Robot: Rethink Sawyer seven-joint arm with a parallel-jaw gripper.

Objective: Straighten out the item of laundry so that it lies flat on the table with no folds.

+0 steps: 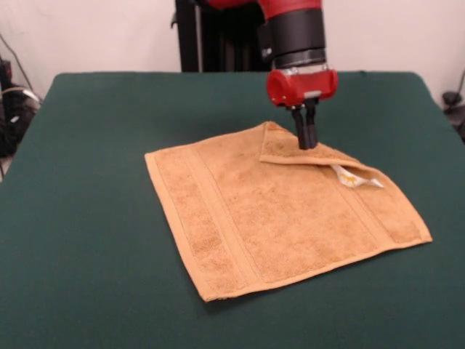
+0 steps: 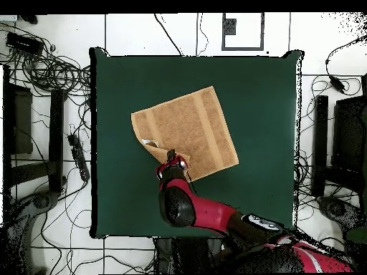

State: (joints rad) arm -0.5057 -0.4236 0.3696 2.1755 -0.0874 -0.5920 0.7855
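Note:
The item of laundry [image 1: 290, 218], an orange-tan towel, lies spread on the green table [image 1: 87, 182] a little right of centre. Its far corner is folded back over itself into a triangular flap [image 1: 290, 149], and a white tag [image 1: 356, 178] pokes out beside that flap. My gripper [image 1: 307, 145] comes down at a slant onto the flap's far edge, its two dark fingers pressed together at the cloth. In the overhead view the towel [image 2: 190, 129] sits as a tilted square, with the gripper [image 2: 170, 154] at its lower left edge near the tag [image 2: 150, 143].
Green cloth [image 2: 265, 107] surrounds the towel on all sides, widest toward the left in the front view. Cables and dark equipment [image 2: 43, 107] lie on the floor around the table.

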